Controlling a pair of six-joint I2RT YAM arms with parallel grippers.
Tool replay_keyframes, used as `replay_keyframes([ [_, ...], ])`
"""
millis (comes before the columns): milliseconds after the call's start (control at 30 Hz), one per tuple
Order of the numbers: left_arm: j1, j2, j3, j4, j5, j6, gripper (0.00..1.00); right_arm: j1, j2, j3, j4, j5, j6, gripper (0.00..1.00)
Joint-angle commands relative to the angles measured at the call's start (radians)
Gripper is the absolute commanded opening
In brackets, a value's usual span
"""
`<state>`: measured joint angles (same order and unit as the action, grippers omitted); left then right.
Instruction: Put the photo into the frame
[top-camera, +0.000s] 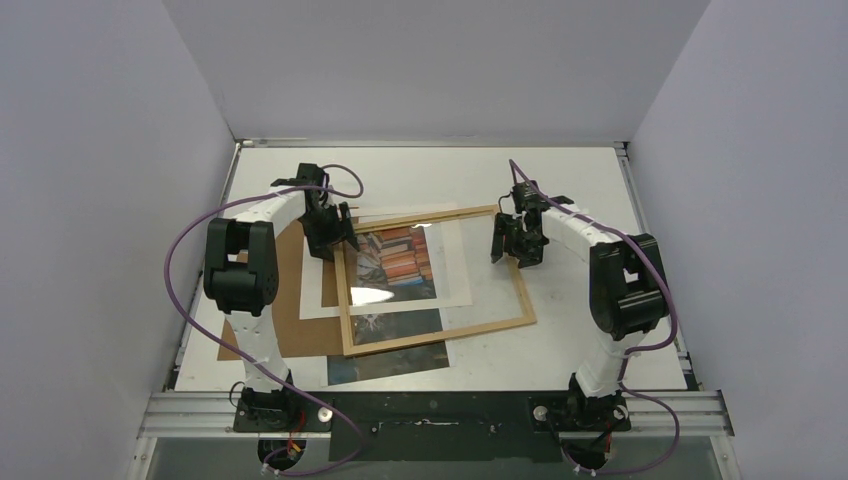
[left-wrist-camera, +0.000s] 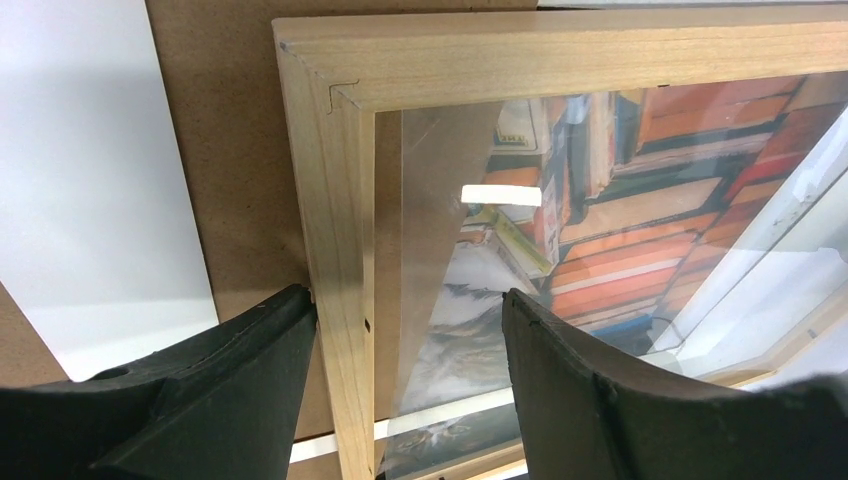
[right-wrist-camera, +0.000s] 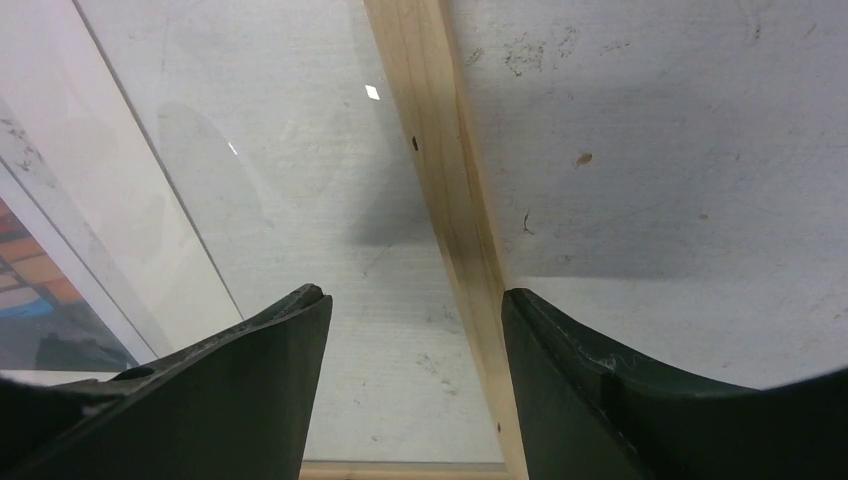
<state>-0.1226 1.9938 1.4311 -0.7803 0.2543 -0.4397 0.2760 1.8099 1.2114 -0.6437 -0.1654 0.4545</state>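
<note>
The light-wood frame (top-camera: 440, 335) lies tilted on the table, its glass over the white mat and the photo (top-camera: 392, 262) of a cat on colourful books. The photo's lower part sticks out past the frame's near rail. My left gripper (top-camera: 335, 240) is open at the frame's far-left corner. In the left wrist view it (left-wrist-camera: 410, 305) straddles the frame's left rail (left-wrist-camera: 340, 200), with the photo (left-wrist-camera: 640, 230) showing under the glass. My right gripper (top-camera: 515, 250) is open. In the right wrist view it (right-wrist-camera: 415, 300) straddles the frame's right rail (right-wrist-camera: 440, 150).
A white mat (top-camera: 315, 300) with a rectangular opening lies under the frame. A brown backing board (top-camera: 290, 320) lies beneath it at the left and shows in the left wrist view (left-wrist-camera: 240, 150). Grey walls enclose the table on three sides.
</note>
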Motion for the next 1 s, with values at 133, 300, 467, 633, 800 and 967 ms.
replay_keyframes([
  [133, -0.021, 0.003, 0.009, 0.058, 0.109, -0.026, 0.64, 0.083, -0.015, -0.029, 0.135, -0.258, 0.023, 0.63],
  [300, -0.021, 0.005, 0.012, 0.061, 0.115, -0.029, 0.64, 0.085, -0.024, -0.039, 0.144, -0.269, 0.014, 0.63],
  [467, -0.021, 0.008, 0.014, 0.065, 0.126, -0.034, 0.64, 0.086, -0.034, -0.04, 0.154, -0.249, 0.014, 0.63],
  [633, -0.021, 0.005, 0.012, 0.063, 0.107, -0.044, 0.63, 0.085, -0.086, -0.044, 0.174, -0.254, 0.002, 0.64],
  [800, -0.02, 0.005, 0.011, 0.051, 0.075, -0.059, 0.58, 0.086, -0.115, -0.018, 0.151, -0.277, -0.009, 0.63],
  [967, -0.019, 0.002, 0.005, 0.056, 0.069, -0.069, 0.57, 0.082, -0.124, -0.018, 0.143, -0.295, -0.011, 0.63],
])
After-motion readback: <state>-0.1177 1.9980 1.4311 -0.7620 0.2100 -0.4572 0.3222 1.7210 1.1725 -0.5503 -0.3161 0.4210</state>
